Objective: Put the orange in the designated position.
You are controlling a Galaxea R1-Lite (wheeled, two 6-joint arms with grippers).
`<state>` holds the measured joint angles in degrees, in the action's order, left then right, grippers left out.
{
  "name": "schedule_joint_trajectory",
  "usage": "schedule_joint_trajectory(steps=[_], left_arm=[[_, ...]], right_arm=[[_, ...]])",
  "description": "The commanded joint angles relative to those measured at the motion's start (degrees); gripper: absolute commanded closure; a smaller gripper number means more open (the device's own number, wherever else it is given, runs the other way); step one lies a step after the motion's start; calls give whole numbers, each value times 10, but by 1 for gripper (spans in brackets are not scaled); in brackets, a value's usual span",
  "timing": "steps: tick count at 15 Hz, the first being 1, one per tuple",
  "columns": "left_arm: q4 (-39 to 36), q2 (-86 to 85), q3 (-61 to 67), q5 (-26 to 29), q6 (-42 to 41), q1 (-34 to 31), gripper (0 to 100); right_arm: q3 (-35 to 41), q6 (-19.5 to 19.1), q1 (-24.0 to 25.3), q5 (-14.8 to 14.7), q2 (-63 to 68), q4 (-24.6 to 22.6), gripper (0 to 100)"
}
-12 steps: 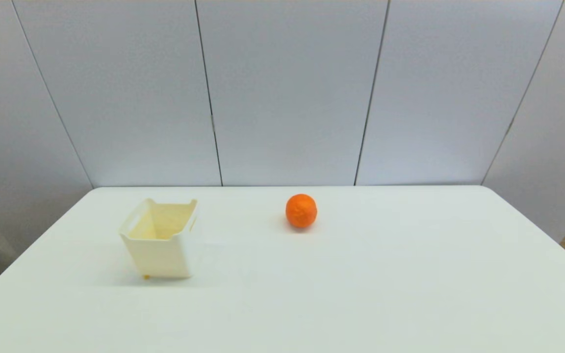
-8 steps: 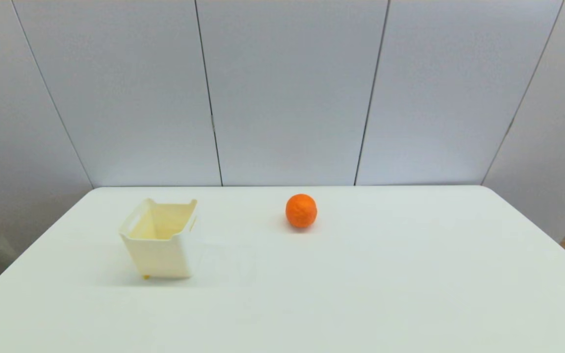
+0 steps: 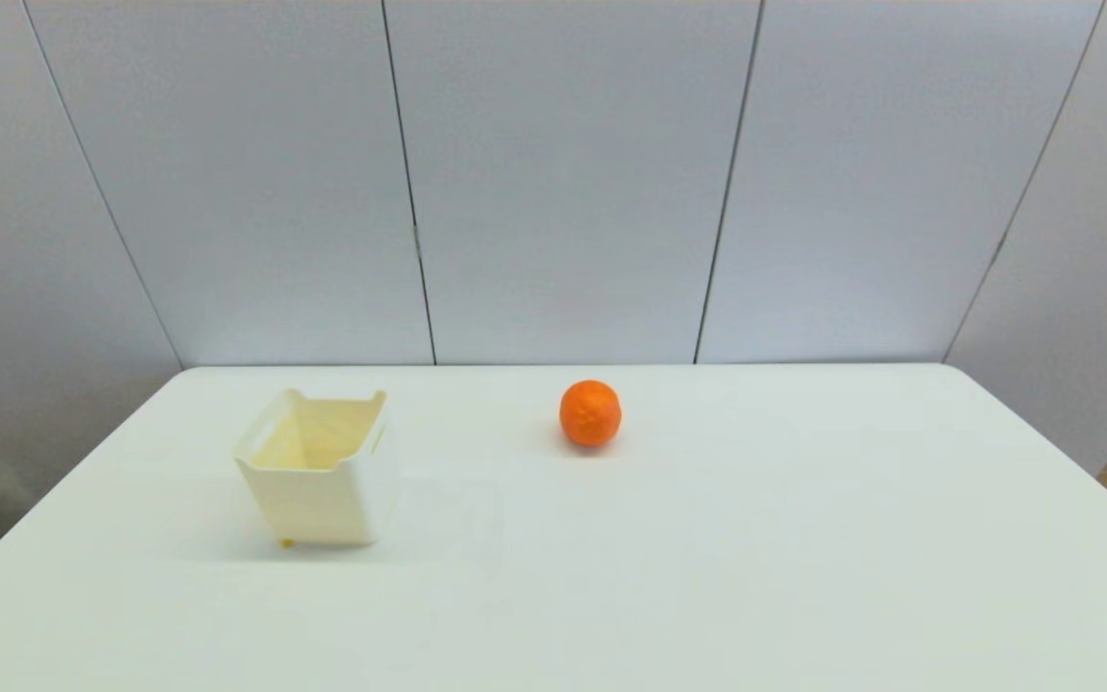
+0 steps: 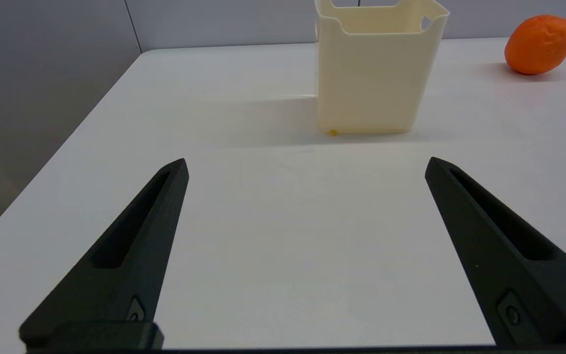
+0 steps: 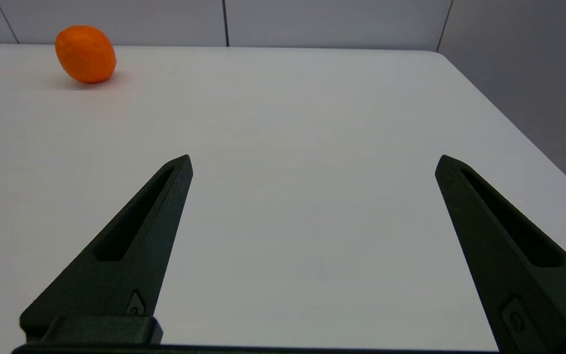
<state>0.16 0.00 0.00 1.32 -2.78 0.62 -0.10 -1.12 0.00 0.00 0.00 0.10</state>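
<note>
The orange [image 3: 590,413] rests on the white table [image 3: 707,557] near its far edge, a little right of the middle. It also shows in the left wrist view as the orange [image 4: 538,44] and in the right wrist view as the orange [image 5: 85,54]. Neither arm appears in the head view. My left gripper [image 4: 306,164] is open over bare table at the near left, well short of the fruit. At the near right my right gripper [image 5: 313,163] is open too, with nothing between its fingers.
A cream plastic bin [image 3: 315,466] stands upright on the left half of the table, open at the top, left of the orange; the same bin [image 4: 375,69] faces the left gripper. The table's right edge [image 5: 509,128] runs close to the right gripper.
</note>
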Motion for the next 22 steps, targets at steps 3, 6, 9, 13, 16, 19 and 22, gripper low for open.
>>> schedule_joint_trajectory(steps=[3, 6, 9, 13, 16, 19, 22], left_arm=[[0, 0, 1, 0, 0, 0, 0], [0, 0, 1, 0, 0, 0, 0], [2, 0, 1, 1, -8, 0, 0], [-1, 0, -2, -11, -8, 0, 0], [15, 16, -58, -6, -9, 0, 0], [60, 83, -163, -7, -14, 0, 0], [63, 180, -279, -1, -21, 0, 0]], right_arm=[[0, 0, 0, 0, 1, 0, 0], [1, 0, 0, 0, 1, 0, 0], [0, 0, 0, 0, 1, 0, 0], [0, 0, 0, 0, 1, 0, 0], [0, 0, 0, 0, 1, 0, 0], [0, 0, 0, 0, 1, 0, 0], [0, 0, 0, 0, 1, 0, 0]])
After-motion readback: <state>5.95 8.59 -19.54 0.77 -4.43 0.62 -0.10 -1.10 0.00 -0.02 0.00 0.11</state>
